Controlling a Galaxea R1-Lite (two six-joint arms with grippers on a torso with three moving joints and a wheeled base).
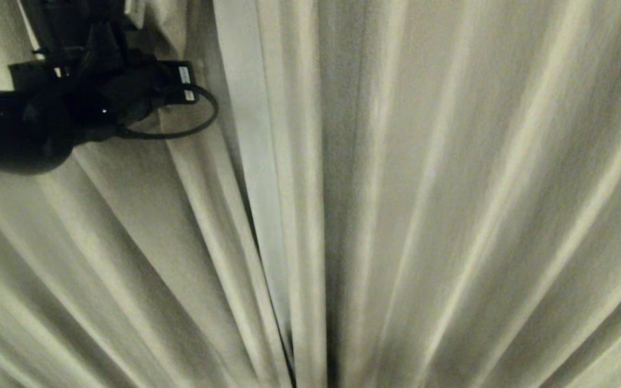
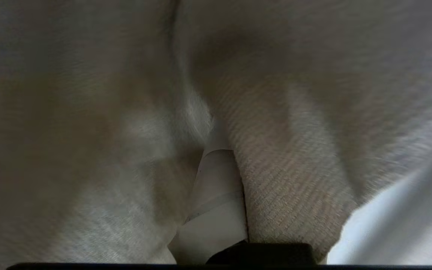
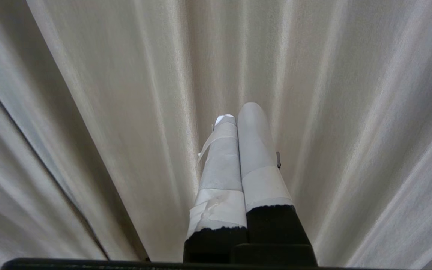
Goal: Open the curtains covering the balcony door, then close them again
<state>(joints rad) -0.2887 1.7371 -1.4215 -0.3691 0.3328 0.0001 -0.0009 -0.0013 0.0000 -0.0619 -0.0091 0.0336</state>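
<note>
Step in hand: the left gripper (image 2: 219,165) is clamped on a fold of the curtains (image 1: 450,188), high at the left of the head view. I judge it is drawing the left panel sideways; whether this is the opening pull or the closing pull I cannot tell from this moment.
Left claw: closed on the fabric. In the left wrist view only one taped finger (image 2: 218,210) shows, and the cloth wraps tight around it on both sides.
Right claw: the right gripper (image 3: 238,112) has its two taped fingers (image 3: 219,180) pressed together, holding nothing. It points at the pleats but seems apart from them; this arm looks parked.
Place of the curtains: they fill all three views with long pale pleats. A dark narrow seam (image 1: 267,269) runs where the two panels meet, a little left of centre in the head view. No door or glass shows through it.
Next move: probably a steady sideways pull, keeping the fold pinched so the thick cloth does not slip out.
Containers: none is visible here, so nothing to report inside.
</note>
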